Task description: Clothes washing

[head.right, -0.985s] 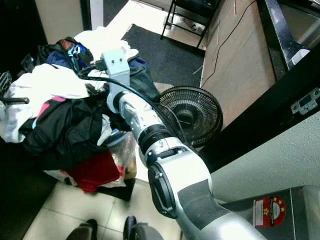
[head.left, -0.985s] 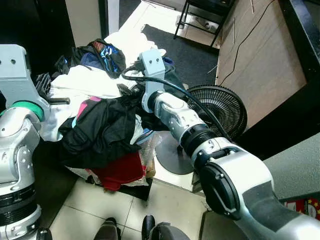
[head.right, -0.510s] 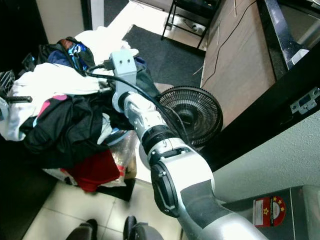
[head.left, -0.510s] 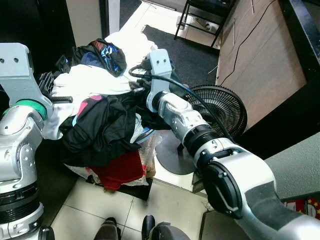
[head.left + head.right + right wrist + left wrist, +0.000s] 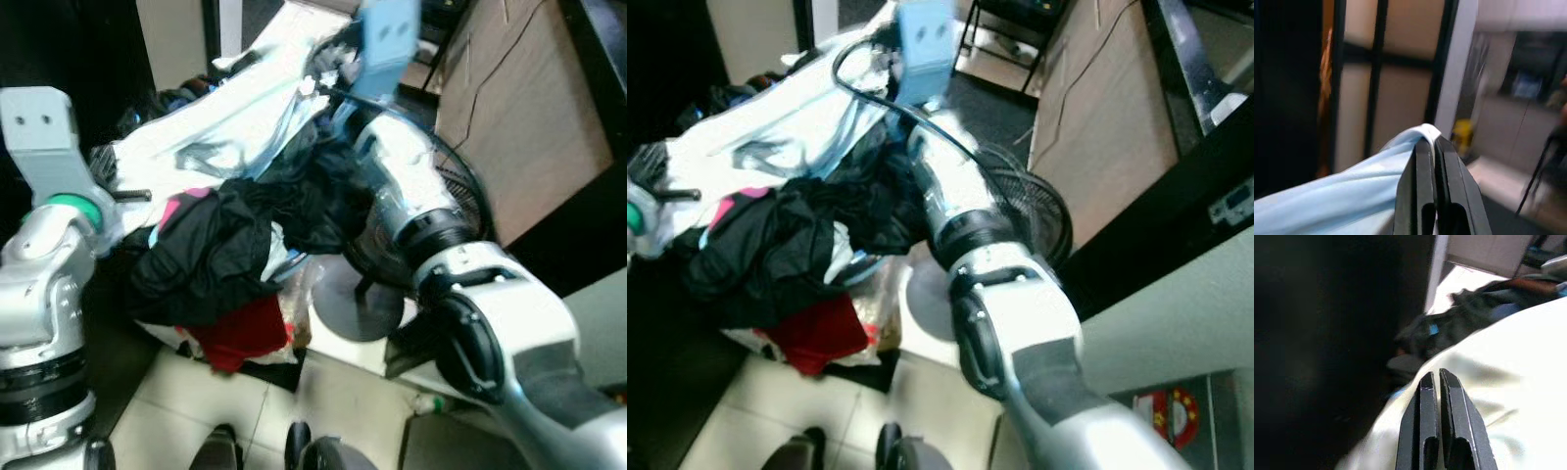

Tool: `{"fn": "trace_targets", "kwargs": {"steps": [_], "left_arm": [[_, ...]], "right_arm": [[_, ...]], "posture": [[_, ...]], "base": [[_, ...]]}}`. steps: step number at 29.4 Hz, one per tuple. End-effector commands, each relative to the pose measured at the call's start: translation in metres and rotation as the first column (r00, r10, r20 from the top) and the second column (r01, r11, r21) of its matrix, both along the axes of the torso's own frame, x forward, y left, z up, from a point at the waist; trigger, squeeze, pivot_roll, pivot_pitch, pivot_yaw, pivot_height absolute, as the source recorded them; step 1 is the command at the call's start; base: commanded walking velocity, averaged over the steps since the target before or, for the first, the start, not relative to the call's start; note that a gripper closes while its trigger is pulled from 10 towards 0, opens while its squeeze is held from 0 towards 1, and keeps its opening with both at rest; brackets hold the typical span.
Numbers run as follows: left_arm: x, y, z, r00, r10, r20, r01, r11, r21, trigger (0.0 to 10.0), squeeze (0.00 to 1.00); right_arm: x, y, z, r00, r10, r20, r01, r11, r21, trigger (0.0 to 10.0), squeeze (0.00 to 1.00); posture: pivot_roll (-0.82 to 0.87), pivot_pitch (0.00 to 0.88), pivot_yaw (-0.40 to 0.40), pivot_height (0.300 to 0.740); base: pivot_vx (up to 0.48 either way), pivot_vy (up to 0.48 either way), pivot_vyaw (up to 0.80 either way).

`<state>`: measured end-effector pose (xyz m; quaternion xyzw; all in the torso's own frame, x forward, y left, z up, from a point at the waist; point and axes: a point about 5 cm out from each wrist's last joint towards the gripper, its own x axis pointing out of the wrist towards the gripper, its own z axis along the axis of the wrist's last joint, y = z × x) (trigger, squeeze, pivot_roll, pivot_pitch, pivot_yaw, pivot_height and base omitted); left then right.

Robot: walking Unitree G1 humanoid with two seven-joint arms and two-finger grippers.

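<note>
The right gripper has its jaws clenched on a fold of the pale blue garment, stretched above the clothes pile. Soft, light cloth will likely drape and snag; that pinched edge looks secure. The left gripper, jaws pressed together, rests against white fabric.
</note>
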<state>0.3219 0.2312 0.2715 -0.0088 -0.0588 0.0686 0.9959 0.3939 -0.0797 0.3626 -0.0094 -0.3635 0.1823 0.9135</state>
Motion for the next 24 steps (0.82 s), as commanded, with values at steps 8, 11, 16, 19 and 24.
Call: {"fn": "trace_targets", "kwargs": {"steps": [8, 11, 16, 19, 24], "left_arm": [[0.017, -0.029, -0.004, 0.992, -0.124, -0.007, 0.124, 0.992, -0.024, 10.0, 0.00], [0.024, -0.039, -0.002, 0.986, -0.168, -0.004, 0.168, 0.986, -0.023, 10.0, 0.00], [0.029, -0.044, 0.001, 0.981, -0.192, 0.004, 0.192, 0.981, -0.018, 10.0, 0.00], [0.027, -0.044, 0.000, 0.982, -0.191, 0.003, 0.191, 0.981, -0.014, 10.0, 0.00], [0.023, -0.042, -0.004, 0.984, -0.180, -0.002, 0.180, 0.984, -0.010, 10.0, 0.00]], "right_arm": [[-0.015, -0.073, -0.008, 0.965, -0.241, 0.105, 0.242, 0.970, 0.006, 10.0, 0.00], [-0.010, -0.114, -0.030, 0.945, -0.325, -0.034, 0.327, 0.942, 0.079, 10.0, 0.00], [0.014, -0.107, -0.121, 0.828, -0.358, -0.430, 0.314, 0.934, -0.172, 10.0, 0.00], [0.018, -0.093, -0.134, 0.791, -0.353, -0.499, 0.284, 0.935, -0.211, 10.0, 0.00], [0.024, -0.081, -0.126, 0.773, -0.331, -0.541, 0.297, 0.943, -0.152, 10.0, 0.00]], "posture": [[0.01, 0.068, 0.030, 0.740], [0.00, 0.063, 0.051, 0.740], [0.01, 0.068, 0.056, 0.740], [0.02, 0.070, 0.051, 0.740], [0.04, 0.073, 0.037, 0.740]], "base": [[0.000, 0.000, 0.00], [0.000, 0.000, 0.00], [0.000, 0.000, 0.00], [0.000, 0.000, 0.00], [0.000, 0.000, 0.00]]}}
